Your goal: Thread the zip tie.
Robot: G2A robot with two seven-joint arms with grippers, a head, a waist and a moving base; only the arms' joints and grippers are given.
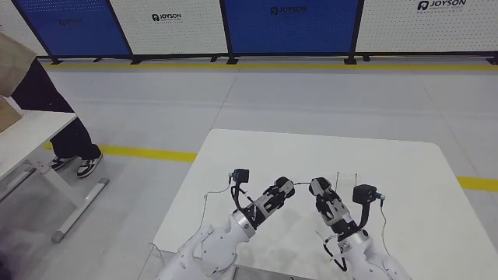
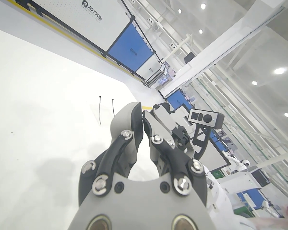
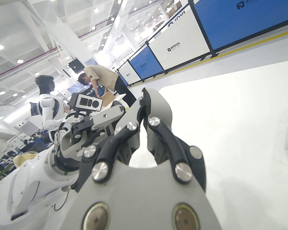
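Both grippers sit tip to tip over the near part of the white table (image 1: 257,155) when seen from above: the left gripper (image 1: 286,186) and the right gripper (image 1: 315,186) face each other, and a thin dark strand (image 1: 300,183) crosses the small gap between them. Just beyond the right gripper, a zip tie (image 1: 338,177) and a second zip tie (image 1: 356,176) lie side by side on the table, apart from both arms.

From the left wrist, the left gripper (image 2: 143,118) has its fingers (image 2: 128,118) pressed together at the tips. I can't tell whether anything is pinched there. The right gripper (image 2: 156,110) is right against it, and the two zip ties (image 2: 99,111) (image 2: 113,107) lie parallel on the bare table (image 2: 38,84) just beside.

From the right wrist, the right gripper (image 3: 142,104) is likewise closed, tips meeting, with the left gripper (image 3: 118,110) close alongside above the table (image 3: 230,108).
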